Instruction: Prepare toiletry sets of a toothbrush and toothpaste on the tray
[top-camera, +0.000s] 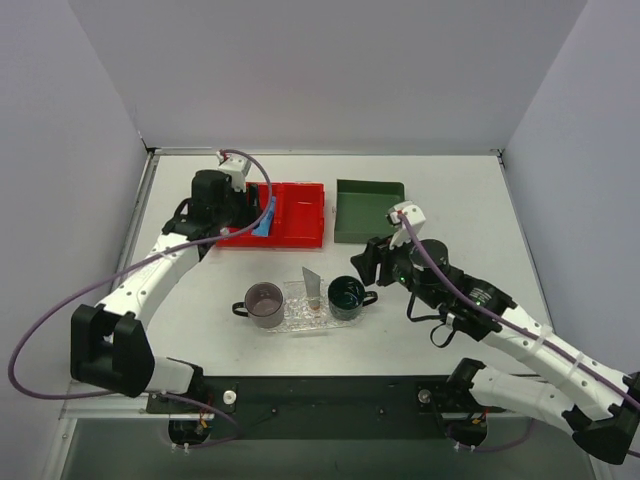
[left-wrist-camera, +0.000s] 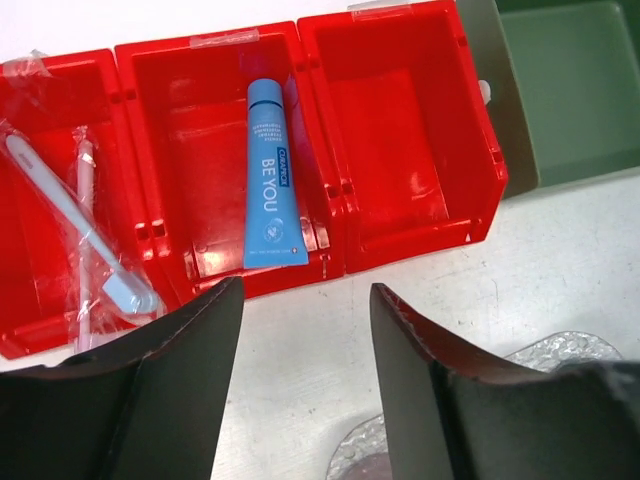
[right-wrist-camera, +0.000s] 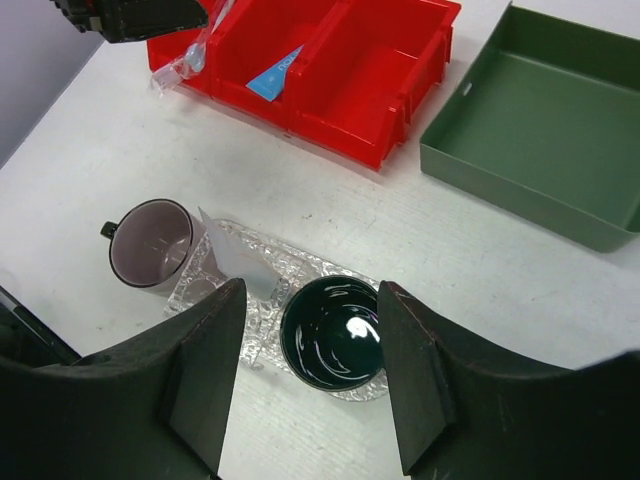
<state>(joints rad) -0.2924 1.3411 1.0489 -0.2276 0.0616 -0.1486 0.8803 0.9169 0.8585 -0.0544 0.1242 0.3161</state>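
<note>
A clear bumpy tray (top-camera: 300, 320) (right-wrist-camera: 300, 262) lies at mid-table with a white toothpaste tube (top-camera: 312, 284) (right-wrist-camera: 234, 256) leaning upright on it between two cups. In the red bin (left-wrist-camera: 400, 225), a white toothbrush (left-wrist-camera: 72, 222) in clear wrap lies in the left compartment. A light-blue tube (left-wrist-camera: 271, 175) printed "BE YOU" lies in the middle one. My left gripper (left-wrist-camera: 306, 290) (top-camera: 236, 222) hovers open above the bin, nothing between its fingers. My right gripper (right-wrist-camera: 312, 290) (top-camera: 366, 262) hangs open above the tray's right end, holding nothing.
A purple cup (top-camera: 265, 303) (right-wrist-camera: 150, 240) stands at the tray's left end and a dark green cup (top-camera: 347, 293) (right-wrist-camera: 332, 335) at its right end. A dark green square bin (top-camera: 368, 210) (right-wrist-camera: 540, 150) sits right of the red bin. Its right compartment holds nothing.
</note>
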